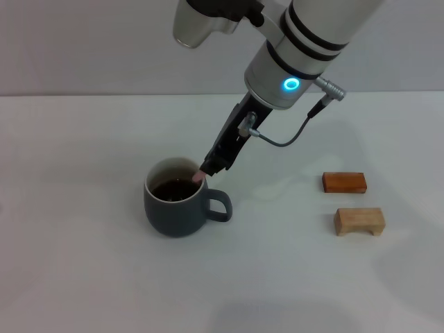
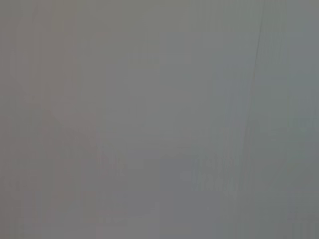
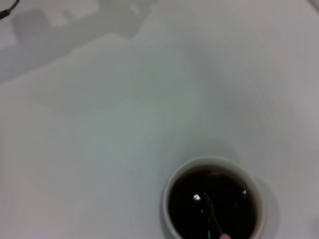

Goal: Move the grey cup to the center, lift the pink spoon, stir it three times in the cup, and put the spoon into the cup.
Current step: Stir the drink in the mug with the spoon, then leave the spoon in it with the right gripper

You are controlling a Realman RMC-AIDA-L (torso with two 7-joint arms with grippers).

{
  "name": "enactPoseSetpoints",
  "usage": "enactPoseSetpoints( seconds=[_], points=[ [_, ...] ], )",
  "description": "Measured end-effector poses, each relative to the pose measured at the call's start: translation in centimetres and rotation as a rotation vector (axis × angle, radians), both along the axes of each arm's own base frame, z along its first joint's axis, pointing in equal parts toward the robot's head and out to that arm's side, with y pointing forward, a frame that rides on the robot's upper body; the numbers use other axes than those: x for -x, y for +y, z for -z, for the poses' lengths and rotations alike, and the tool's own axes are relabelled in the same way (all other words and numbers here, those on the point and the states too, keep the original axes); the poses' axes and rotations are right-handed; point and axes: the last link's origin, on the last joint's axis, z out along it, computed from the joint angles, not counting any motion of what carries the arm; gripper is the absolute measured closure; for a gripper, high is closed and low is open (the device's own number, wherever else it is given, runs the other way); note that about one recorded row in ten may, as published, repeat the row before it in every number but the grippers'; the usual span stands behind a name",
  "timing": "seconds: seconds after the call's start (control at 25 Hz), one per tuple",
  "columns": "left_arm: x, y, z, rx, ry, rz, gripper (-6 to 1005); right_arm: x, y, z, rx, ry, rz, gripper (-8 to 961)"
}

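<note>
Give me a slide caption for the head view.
The right gripper dips the pink spoon into the dark drink in the grey cup, two wooden blocks beside it.

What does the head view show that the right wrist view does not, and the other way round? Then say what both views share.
Only the head view shows the right hand over the rim of the grey cup, gripping the pink spoon by its handle, the cup's loop handle, and the orange-brown block and pale wooden block off to the robot's right. Only the right wrist view looks straight down into the cup, showing the spoon's stem sunk in dark liquid. Both show the cup, the spoon and the white table.
</note>
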Motion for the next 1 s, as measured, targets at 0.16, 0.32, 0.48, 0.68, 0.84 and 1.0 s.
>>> enactPoseSetpoints(
  seconds=[0.16, 0.32, 0.48, 0.68, 0.84, 1.0],
  points=[
    [0.03, -0.04, -0.04, -0.003, 0.0, -0.001, 981, 0.04, -0.44, 0.14, 0.023, 0.008, 0.017, 830],
    [0.02, -0.09, -0.05, -0.003, 0.0, 0.001, 981, 0.48, -0.58, 0.42, 0.028, 0.037, 0.019, 830],
    [-0.05, -0.1, -0.08, -0.005, 0.001, 0.005, 982, 0.79, -0.16, 0.7, -0.003, 0.045, -0.001, 830],
    [-0.12, -0.1, -0.09, -0.006, 0.002, 0.01, 982, 0.57, 0.3, 0.67, -0.036, 0.007, -0.021, 831],
    [-0.13, -0.1, -0.09, -0.006, 0.002, 0.01, 981, 0.29, 0.0, 0.61, -0.018, -0.019, -0.013, 831],
    [-0.11, -0.12, -0.1, -0.007, 0.002, 0.01, 981, 0.24, -0.51, 0.69, 0.012, -0.019, 0.002, 831]
  ],
)
